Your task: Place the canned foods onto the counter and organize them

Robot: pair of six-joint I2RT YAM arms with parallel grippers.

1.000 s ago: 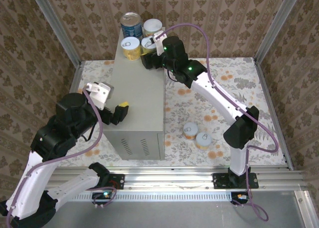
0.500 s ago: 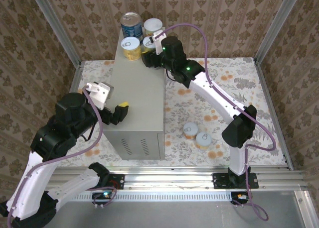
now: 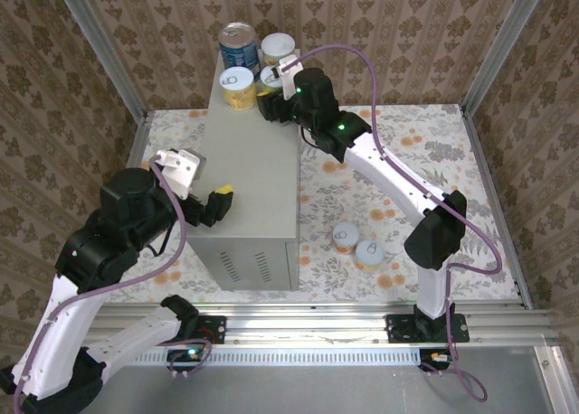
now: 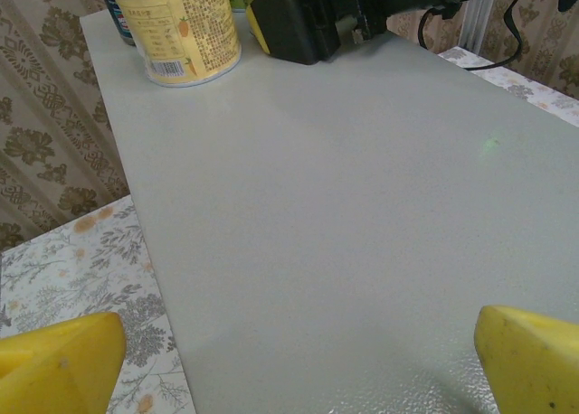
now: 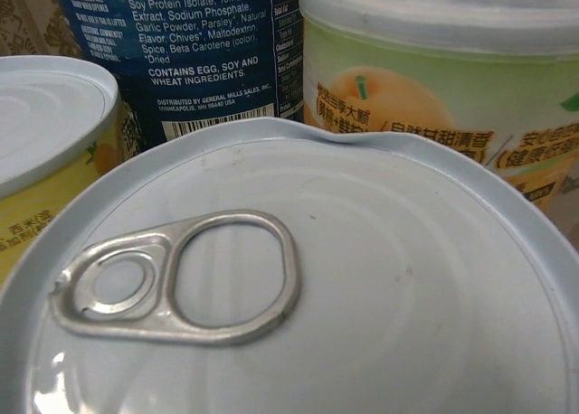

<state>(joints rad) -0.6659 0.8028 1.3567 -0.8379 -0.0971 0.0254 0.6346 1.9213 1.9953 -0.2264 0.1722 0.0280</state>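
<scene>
At the far end of the worktop (image 3: 253,161) stood the blue tin (image 3: 237,42) and 3 short orange-yellow tins (image 3: 238,87). The right hand (image 3: 270,98) sat at 1 of them, its grip impossible to tell. The left hand (image 4: 289,351) hung wide open over the near end; 2 more tins (image 3: 346,238) stood on the floral floor (image 3: 407,161)

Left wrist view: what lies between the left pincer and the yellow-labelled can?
Bare grey counter, from left pincer to can, as the left wrist view shows.
</scene>
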